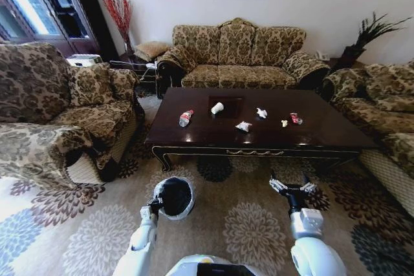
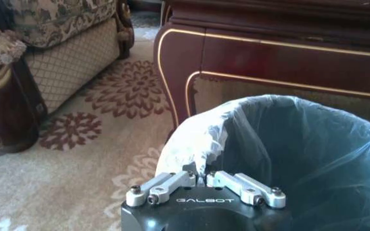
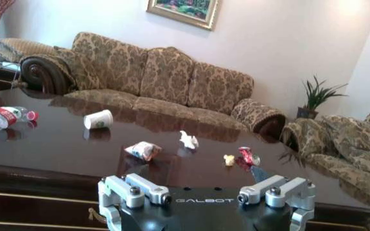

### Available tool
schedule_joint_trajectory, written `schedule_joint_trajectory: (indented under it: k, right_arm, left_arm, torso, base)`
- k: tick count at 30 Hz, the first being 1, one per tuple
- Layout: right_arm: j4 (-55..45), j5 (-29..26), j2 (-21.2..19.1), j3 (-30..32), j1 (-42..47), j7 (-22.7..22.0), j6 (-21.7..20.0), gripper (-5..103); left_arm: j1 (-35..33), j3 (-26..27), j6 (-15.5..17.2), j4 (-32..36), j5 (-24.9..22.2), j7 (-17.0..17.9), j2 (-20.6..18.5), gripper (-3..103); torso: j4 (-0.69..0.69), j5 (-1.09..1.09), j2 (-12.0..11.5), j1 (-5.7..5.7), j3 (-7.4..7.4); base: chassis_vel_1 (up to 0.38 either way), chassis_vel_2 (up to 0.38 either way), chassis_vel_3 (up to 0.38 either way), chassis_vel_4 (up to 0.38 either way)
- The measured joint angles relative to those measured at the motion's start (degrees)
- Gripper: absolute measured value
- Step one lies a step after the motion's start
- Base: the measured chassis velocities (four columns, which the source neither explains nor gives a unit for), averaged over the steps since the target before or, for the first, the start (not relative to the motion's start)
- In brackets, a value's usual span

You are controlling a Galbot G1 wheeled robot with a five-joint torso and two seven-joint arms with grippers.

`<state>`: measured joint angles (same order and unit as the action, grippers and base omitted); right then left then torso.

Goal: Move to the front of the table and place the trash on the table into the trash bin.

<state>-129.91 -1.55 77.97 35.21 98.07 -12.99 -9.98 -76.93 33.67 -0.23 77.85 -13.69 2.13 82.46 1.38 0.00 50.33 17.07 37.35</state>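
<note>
Head view: robot stands on the carpet facing the long side of the counter [image 1: 323,135], w/ a strip of floor between them, so approx. in front but prob. not within reach yet. Trash sits mid-top in a loose row: bottle [image 1: 185,118] on robot's left, paper cup [image 1: 217,108] behind it, wrapper [image 1: 244,126] nearest the front edge, another white scrap [image 1: 261,113], yellowish bit [image 1: 284,123] and crushed can [image 1: 295,118] on the right. Left gripper [image 1: 154,208] carries the trash bin [image 1: 174,197] low, beside the body, so the bin travels w/ the robot and stays handy for drops. Right gripper [image 1: 292,187] is held forward and free, jaws spread wide, likely the picking hand.

Left wrist view: shows the grip itself, which the head view hides: left gripper [image 2: 205,177] has jaws pinched narrow on the bin's rim and white liner [image 2: 194,139], one finger in, one out. Also shows the counter's apron w/ gilt trim just beyond the bin [image 2: 300,159].

Right wrist view: right gripper [image 3: 205,204] jaws wide, holding nothing. Low angle gives the can [image 3: 245,156] touching or nearly touching the yellowish bit [image 3: 229,160]; can't tell which. Cup [image 3: 99,119] lies on its side.
</note>
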Motion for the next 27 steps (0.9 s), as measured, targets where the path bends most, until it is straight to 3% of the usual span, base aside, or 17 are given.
schedule_joint_trajectory:
  k: [7, 13, 27]
  right_arm:
    - [-1.01, -0.56, -0.13, 0.03, 0.06, 0.29, -0.23, 100]
    - [-2.82, -2.06, -1.26, 0.22, -0.24, 0.51, -1.47, 100]
    - [-3.30, -3.85, -3.45, 0.66, -2.72, 0.08, -3.06, 100]
  left_arm:
    - [-0.09, 0.57, -0.02, 0.95, -0.56, 0.02, -0.21, 3]
    - [-1.07, 1.90, -1.49, 7.17, -2.50, 0.07, -0.97, 3]
    - [-10.20, 10.78, -0.90, 32.27, -8.06, -0.41, -3.09, 3]
  torso:
    - [-0.02, -0.01, 0.00, 0.00, 0.00]
    - [-0.02, -0.01, 0.00, 0.00, 0.00]
    - [-0.01, -0.01, 0.01, 0.00, 0.00]
  base:
    - [0.000, 0.000, 0.000, 0.000]
    - [0.000, 0.000, 0.000, 0.000]
    - [0.000, 0.000, 0.000, 0.000]
